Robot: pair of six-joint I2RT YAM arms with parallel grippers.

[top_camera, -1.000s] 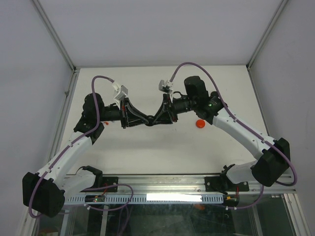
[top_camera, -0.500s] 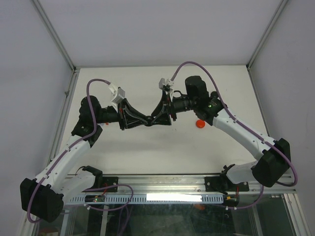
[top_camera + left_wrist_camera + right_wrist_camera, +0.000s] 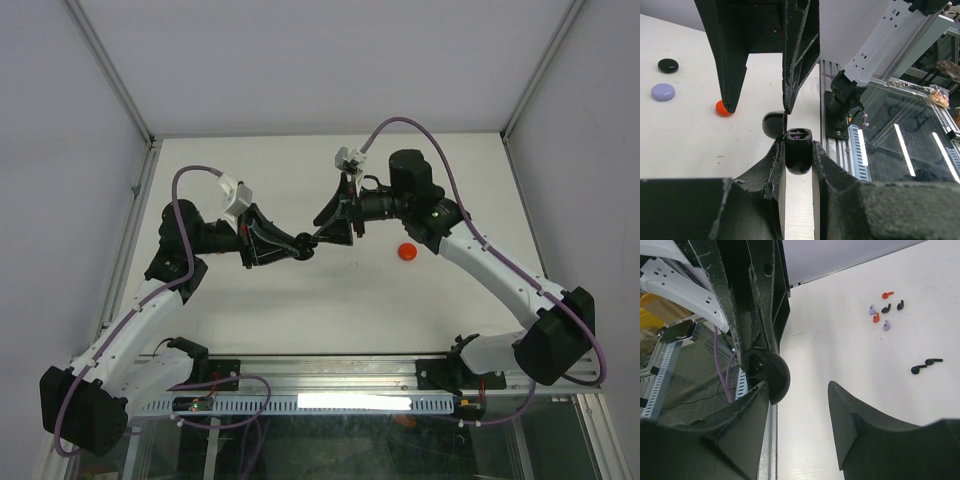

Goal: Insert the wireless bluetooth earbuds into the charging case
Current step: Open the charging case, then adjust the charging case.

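While the left gripper is squeezing the black charging case and holding it up off the table, the right gripper is hanging right beside it with its fingers spread and nothing between them. The case lid is standing open, and one right finger looks to be touching it by the hinge.

The earbuds are lying down on the table, well apart from both grippers. A black pair is lying flat with its stems running sideways, almost in a line. A little bunch of orange, purple and black ones is lying farther off. I think the left arm must fetch them, once the right gripper has taken the case.

From the top camera I cannot find the earbuds; only a round orange thing is showing. Inside the case it is too dark to tell if the slots are empty.
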